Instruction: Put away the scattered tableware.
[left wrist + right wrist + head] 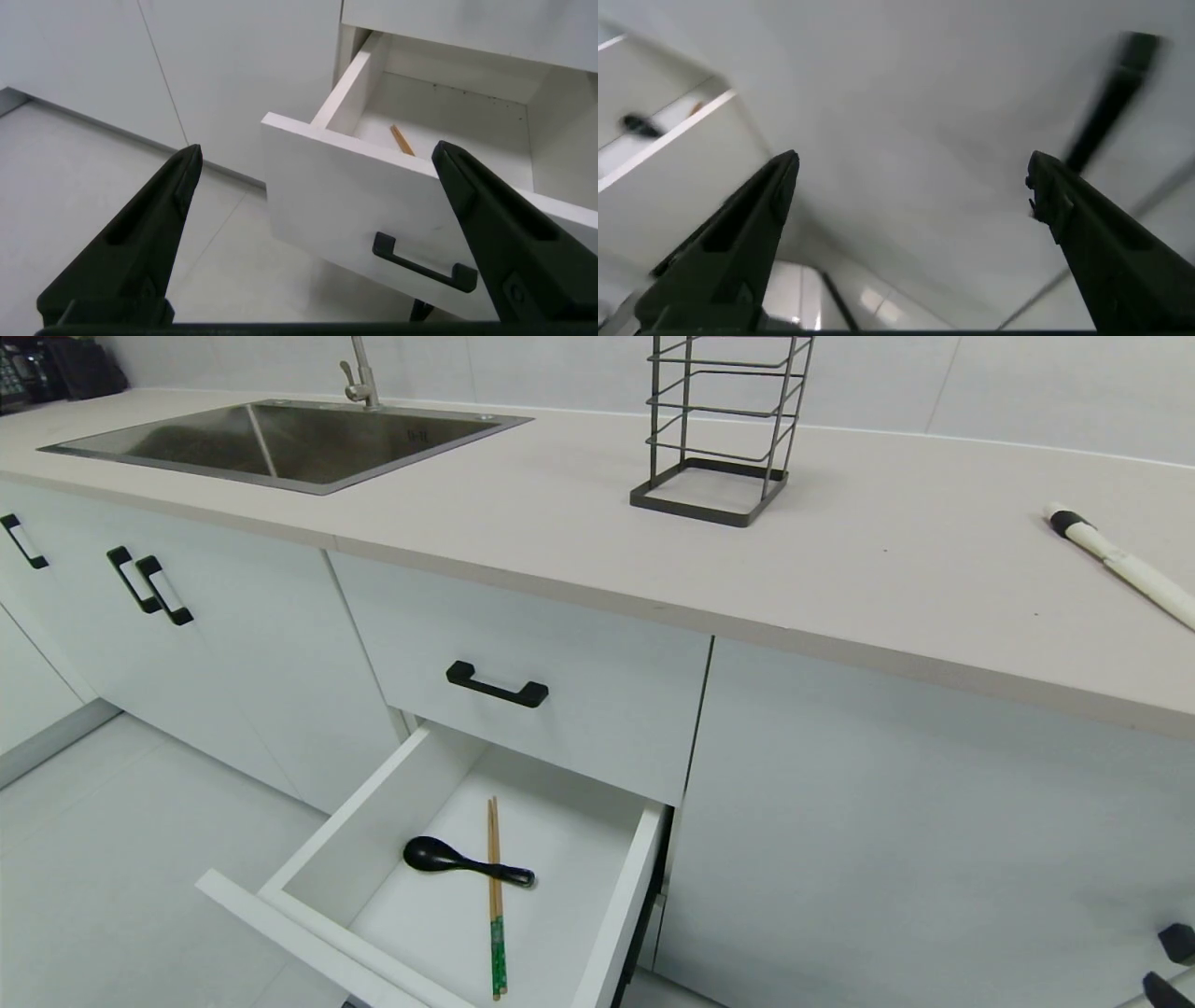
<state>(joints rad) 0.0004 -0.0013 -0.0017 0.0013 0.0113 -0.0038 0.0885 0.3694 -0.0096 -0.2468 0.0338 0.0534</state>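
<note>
Spoon (467,865), chopsticks (498,933) in open drawer (355,821)

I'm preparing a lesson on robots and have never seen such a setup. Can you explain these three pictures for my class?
It is a two-armed robot in a kitchen. One picture looks down from its head; the others look out from each wrist. The left hand and right hand are both open and hold nothing. The left faces an open drawer, where a black spoon and chopsticks lie. On the counter are a sink, a wire rack and a white utensil.
</note>
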